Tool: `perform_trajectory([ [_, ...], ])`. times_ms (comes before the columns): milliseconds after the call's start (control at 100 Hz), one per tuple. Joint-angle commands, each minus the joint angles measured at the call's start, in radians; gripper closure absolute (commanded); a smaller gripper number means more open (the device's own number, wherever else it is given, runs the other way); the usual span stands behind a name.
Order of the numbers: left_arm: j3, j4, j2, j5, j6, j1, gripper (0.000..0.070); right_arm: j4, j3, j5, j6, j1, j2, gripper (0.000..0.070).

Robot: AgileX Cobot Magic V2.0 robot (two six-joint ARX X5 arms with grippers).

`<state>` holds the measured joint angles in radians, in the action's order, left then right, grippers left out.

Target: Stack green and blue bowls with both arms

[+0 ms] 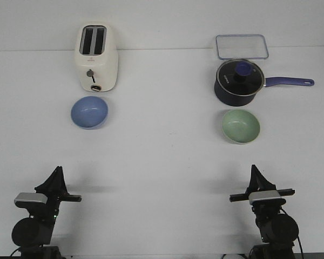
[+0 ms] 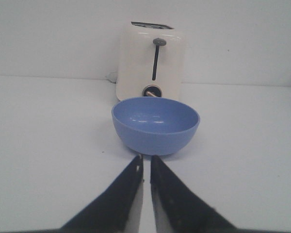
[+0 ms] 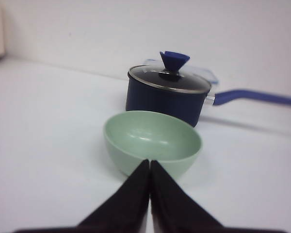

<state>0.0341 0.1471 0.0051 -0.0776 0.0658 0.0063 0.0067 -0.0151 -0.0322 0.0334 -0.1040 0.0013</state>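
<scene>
The blue bowl (image 1: pixel 89 112) sits upright on the white table, left of centre, just in front of the toaster; it also shows in the left wrist view (image 2: pixel 155 125). The green bowl (image 1: pixel 240 126) sits upright on the right side, just in front of the saucepan; it also shows in the right wrist view (image 3: pixel 153 141). My left gripper (image 1: pixel 58 170) is shut and empty near the front edge, well short of the blue bowl, its tips (image 2: pixel 145 159) pointing at it. My right gripper (image 1: pixel 254 168) is shut and empty, well short of the green bowl, its tips (image 3: pixel 150 162) pointing at it.
A cream toaster (image 1: pixel 97 58) stands behind the blue bowl. A dark navy saucepan (image 1: pixel 238 82) with a glass lid stands behind the green bowl, its long handle (image 1: pixel 289 82) pointing right. A clear lidded container (image 1: pixel 241 46) lies behind the saucepan.
</scene>
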Motion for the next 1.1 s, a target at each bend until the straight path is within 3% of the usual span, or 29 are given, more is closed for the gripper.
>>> perform_trajectory([
  [0,-0.019,0.011,-0.002,-0.002,-0.001,0.002,0.0685,0.017,0.000,-0.013,-0.196,-0.002,0.000,0.0700],
  [310,-0.019,0.011,-0.002,-0.002,-0.001,0.002,0.0685,-0.174,-0.195,-0.055,-0.372,-0.001,0.172,0.0700],
  [500,-0.019,0.011,-0.002,-0.002,-0.001,0.002,0.0685,-0.218,-0.390,-0.055,-0.373,0.023,0.493,0.0699],
  [550,-0.019,0.011,-0.002,-0.002,-0.001,0.002,0.0685,-0.222,-0.443,-0.042,-0.366,0.038,0.586,0.0654],
  [680,-0.019,0.011,-0.002,-0.002,-0.001,0.002,0.0685,-0.258,-0.590,0.013,-0.363,0.095,0.827,0.0311],
  [730,-0.019,0.011,-0.002,-0.002,-0.001,0.002,0.0685,-0.275,-0.646,0.038,-0.355,0.120,0.917,0.0225],
  [1090,-0.019,0.011,-0.002,-0.002,-0.001,0.002,0.0685,-0.323,-0.994,0.079,-0.247,0.238,1.448,0.0205],
])
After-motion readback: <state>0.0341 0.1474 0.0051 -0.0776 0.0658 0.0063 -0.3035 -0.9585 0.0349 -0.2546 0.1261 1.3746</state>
